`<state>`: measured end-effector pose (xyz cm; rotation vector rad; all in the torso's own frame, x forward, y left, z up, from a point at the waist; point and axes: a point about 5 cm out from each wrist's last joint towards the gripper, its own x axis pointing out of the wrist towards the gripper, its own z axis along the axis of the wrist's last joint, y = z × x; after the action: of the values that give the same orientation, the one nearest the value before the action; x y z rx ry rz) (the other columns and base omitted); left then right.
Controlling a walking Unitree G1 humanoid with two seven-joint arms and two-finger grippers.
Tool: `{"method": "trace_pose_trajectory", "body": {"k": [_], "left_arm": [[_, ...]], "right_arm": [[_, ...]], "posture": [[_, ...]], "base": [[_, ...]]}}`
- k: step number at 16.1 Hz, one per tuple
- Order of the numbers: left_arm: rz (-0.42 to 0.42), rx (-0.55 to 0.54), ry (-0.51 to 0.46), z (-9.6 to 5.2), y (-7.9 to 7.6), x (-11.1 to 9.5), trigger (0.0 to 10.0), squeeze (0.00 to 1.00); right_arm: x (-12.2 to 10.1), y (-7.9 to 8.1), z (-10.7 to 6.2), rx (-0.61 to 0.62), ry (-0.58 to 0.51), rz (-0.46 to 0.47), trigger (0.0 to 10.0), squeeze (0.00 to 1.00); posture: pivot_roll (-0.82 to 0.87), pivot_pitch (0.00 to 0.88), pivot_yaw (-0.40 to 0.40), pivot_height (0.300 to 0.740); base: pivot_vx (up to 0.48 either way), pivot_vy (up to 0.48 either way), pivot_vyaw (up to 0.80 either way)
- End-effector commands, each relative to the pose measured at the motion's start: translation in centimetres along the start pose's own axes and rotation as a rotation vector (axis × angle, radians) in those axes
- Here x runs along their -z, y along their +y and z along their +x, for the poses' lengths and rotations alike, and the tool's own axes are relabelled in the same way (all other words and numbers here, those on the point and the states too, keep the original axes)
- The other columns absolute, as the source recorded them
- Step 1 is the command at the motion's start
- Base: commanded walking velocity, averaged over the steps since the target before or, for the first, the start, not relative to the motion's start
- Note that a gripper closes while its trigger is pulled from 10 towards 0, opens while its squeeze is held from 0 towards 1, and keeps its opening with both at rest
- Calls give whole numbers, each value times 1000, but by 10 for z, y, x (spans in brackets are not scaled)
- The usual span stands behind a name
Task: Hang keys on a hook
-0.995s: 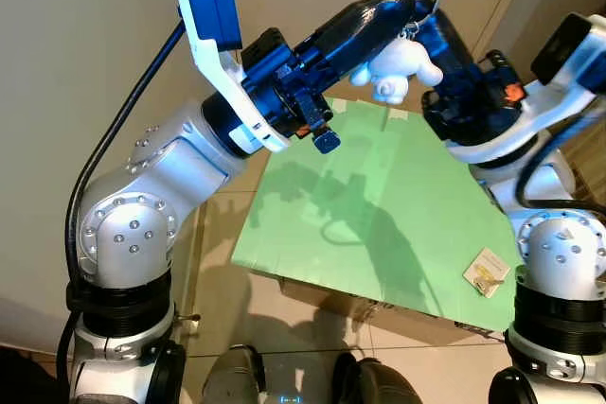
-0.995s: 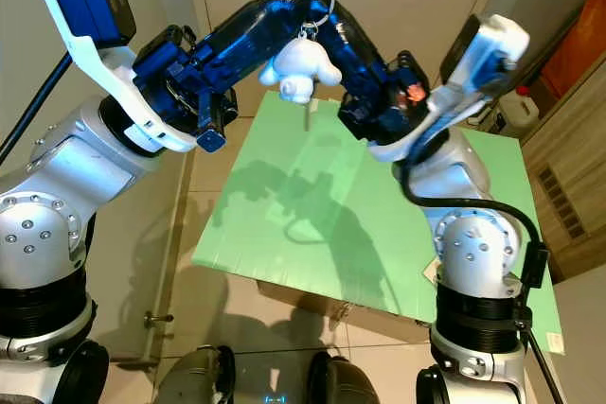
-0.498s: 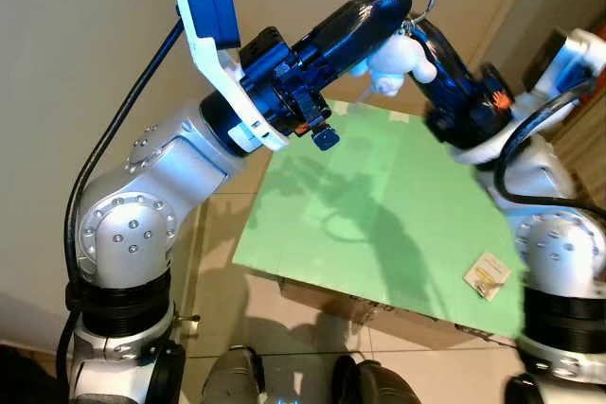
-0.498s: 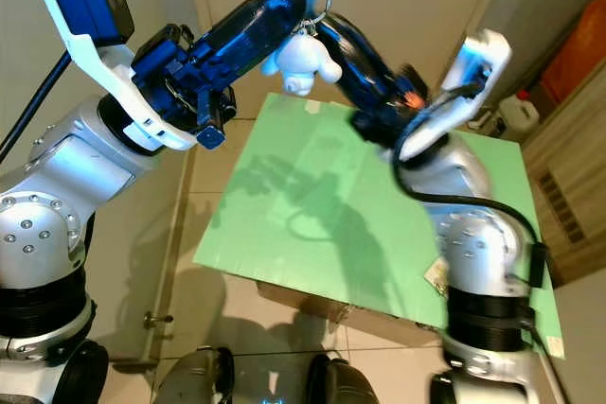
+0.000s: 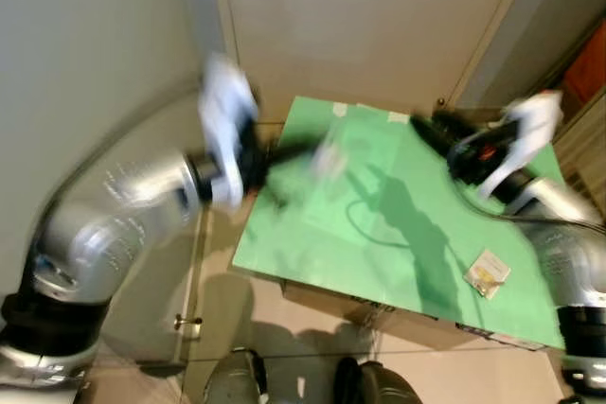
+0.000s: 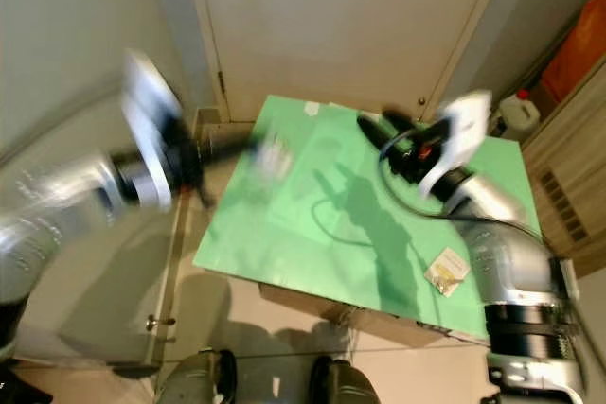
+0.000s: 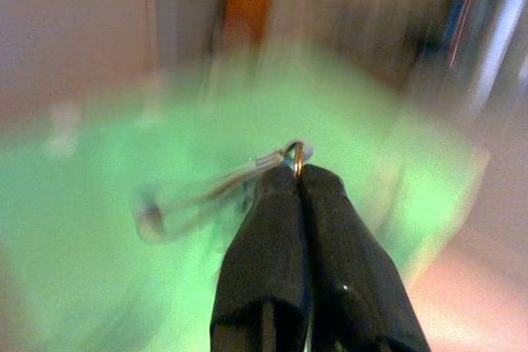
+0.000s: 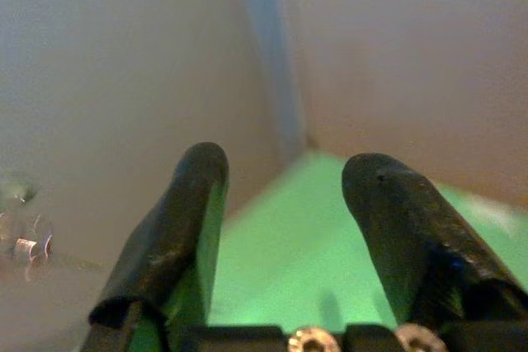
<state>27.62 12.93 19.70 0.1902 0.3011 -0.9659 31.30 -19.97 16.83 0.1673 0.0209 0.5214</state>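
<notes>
Green-topped table (image 5: 379, 234) below: left gripper (image 7: 298, 172), badly blurred, pinches key ring (image 7: 295, 152) w/ fingers pressed together; right gripper (image 8: 285, 172) fingers spread, holding nothing.

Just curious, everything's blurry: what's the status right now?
Left gripper shut on key ring, over green mat. Right gripper open, holding nothing. No hook seen.

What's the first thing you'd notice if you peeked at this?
The big green mat on the low table in front of the robot. The left gripper sweeps over it in a blur, its fingers pinched shut on a key ring, while the right gripper hovers open above the mat's far side.
</notes>
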Motion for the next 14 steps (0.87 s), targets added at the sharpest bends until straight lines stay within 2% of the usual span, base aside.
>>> {"method": "trace_pose_trajectory", "body": {"k": [1, 3, 4, 5, 6, 7, 8, 9, 10, 11, 12, 13, 14], "left_arm": [[115, -7, 212, 1, 3, 31, 0, 0], [196, 6, 280, -3, 6, 36, 0, 0], [294, -18, 309, -5, 11, 31, 0, 0], [437, -83, 270, -4, 19, 13, 0, 0], [491, -103, 240, -2, 21, 5, 0, 0], [561, -122, 155, 1, 20, -10, 1647, 0], [598, -150, -131, 6, 10, -43, 10000, 0], [576, -156, -249, 6, 6, -54, 10000, 0], [499, -140, -382, 6, -2, -63, 10000, 0], [405, -110, -490, 5, -8, -68, 10000, 0], [240, -34, -659, 1, -19, -73, 10000, 0], [196, -10, -702, 0, -21, -74, 10000, 0], [108, 56, -801, -5, -25, -77, 10000, 0]], "right_arm": [[2, 0, 2, 40, 3, -28, 10000, 0], [4, 8, 4, 20, -5, -26, 10000, 0], [6, 15, 6, -2, -17, -18, 10000, 0], [7, 20, 9, -15, -42, -12, 10000, 0], [7, 22, 11, -15, -54, -11, 10000, 0], [6, 23, 12, -13, -69, -2, 10000, 0], [5, 27, 14, -12, -118, 33, 10000, 0], [4, 29, 15, -8, -136, 48, 10000, 0], [7, 31, 17, 2, -139, 59, 10000, 0], [10, 34, 20, 16, -147, 78, 10000, 0], [17, 38, 25, 44, -135, 111, 10000, 0], [18, 38, 27, 51, -132, 124, 10000, 0], [17, 36, 29, 97, -161, 192, 10000, 0]], "posture": [[114, 147, 4, 740], [118, 152, 11, 740], [119, 151, 12, 740], [118, 152, 14, 740], [118, 152, 14, 740], [117, 151, 15, 740], [117, 151, 11, 740], [117, 151, 11, 740], [112, 148, 3, 740], [112, 148, 3, 740], [110, 145, -3, 740], [110, 142, -8, 740], [106, 140, -12, 740]], "base": [[0, 0, 0], [0, 0, 0], [0, 0, 0], [0, 0, 0], [0, 0, 0], [0, 0, 0], [0, 0, 0], [0, 0, 0], [0, 0, 0], [0, 0, 0], [0, 0, -694], [0, 0, -694], [0, 0, -800]]}}
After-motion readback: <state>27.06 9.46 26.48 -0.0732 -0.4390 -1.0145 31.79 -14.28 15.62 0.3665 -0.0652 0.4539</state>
